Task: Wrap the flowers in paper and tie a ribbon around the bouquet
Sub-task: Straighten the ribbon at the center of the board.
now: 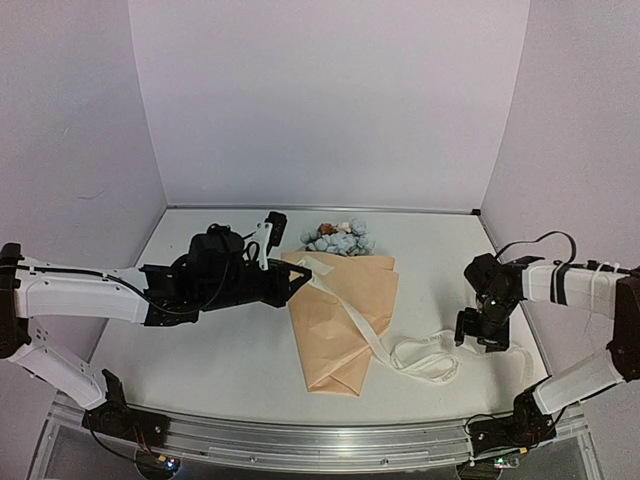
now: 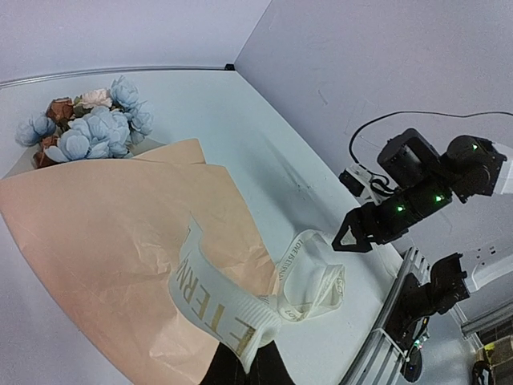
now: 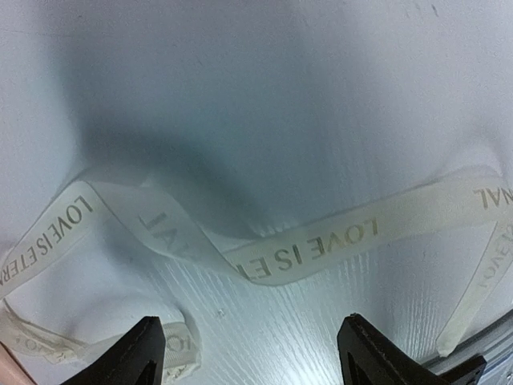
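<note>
Pale lilac walls [image 1: 330,100] close in the white surface [image 1: 200,350] on three sides. An aluminium rail [image 1: 320,440] runs along its near edge, where your two arms are bolted.

The only writing you can read is on the ribbon [image 3: 321,245]. It says "LOVE IS ETERNAL" in dull gold capitals, repeated along the cream band. In the right wrist view the words appear upside down. In the left wrist view you can make out "ETERN" just above your left fingers.

The bouquet [image 1: 345,320] lies in the middle of the surface with its narrow end towards you. The tan paper [image 2: 104,233] is folded into a cone. The flowers [image 1: 340,238], mostly pale blue with a few pink and cream heads, spill out at the far end.

Your left pincer [image 1: 300,278] is pressed together on the ribbon at the cone's upper left edge. From there the ribbon runs diagonally across the paper. It forms a loose heap of loops on the surface to the right of the cone's tip, then runs on to the right.

Your right pincer [image 3: 256,353] hangs over those loops with its fingers spread wide and nothing between them. You cannot tell whether its tips touch the surface. A black cable [image 1: 545,238] arches over the right arm, well apart from the bouquet. The left arm stretches across the surface to the left of the paper.
</note>
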### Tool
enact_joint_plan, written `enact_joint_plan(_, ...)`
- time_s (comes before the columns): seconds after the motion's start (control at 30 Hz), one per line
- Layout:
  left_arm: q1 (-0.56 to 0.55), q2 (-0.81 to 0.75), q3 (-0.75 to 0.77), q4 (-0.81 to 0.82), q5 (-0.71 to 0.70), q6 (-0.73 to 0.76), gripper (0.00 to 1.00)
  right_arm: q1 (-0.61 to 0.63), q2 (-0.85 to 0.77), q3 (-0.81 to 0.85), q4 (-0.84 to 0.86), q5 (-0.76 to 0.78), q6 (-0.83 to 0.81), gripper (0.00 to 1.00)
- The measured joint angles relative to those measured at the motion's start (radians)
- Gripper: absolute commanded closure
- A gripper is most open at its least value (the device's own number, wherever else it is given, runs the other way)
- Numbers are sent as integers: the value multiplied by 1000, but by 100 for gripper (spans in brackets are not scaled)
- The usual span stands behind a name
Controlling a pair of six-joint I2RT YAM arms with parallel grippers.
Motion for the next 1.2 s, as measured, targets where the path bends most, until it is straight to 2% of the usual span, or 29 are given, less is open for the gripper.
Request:
enact_joint_plan(0.17,0,0,1,-13,1,0,100,-28,107,42,75,-28,-52,34)
enact_joint_plan(0.37,0,0,5,-42,-4,0,100,-38,171,48,115,-44,-65,50)
enact_joint_plan(0.47,0,-2,11,-58,-24,-1,100,-38,173,35,135,-48,-50,63)
enact_joint_plan(0.53,0,-6,16,-76,-48,-2,100,-38,173,21,141,-49,-43,77)
enact_joint_plan(0.6,0,-16,27,-110,-89,-8,100,-38,169,7,139,-48,-28,95)
enact_joint_plan(0.63,0,-23,34,-126,-112,-12,100,-39,164,4,132,-46,-20,100)
enact_joint_plan(0.73,0,-58,70,-217,-211,-41,100,-45,115,12,80,-31,-16,100)
enact_joint_plan(0.9,0,-174,145,-440,-452,-145,100,-72,-17,124,-99,27,-23,100)
enact_joint_plan(1.07,18,-287,194,-737,-694,-318,100,-114,-147,225,-245,84,-44,100)
enact_joint_plan(1.2,101,-319,203,-992,-797,-473,100,-142,-191,255,-340,126,-54,100)
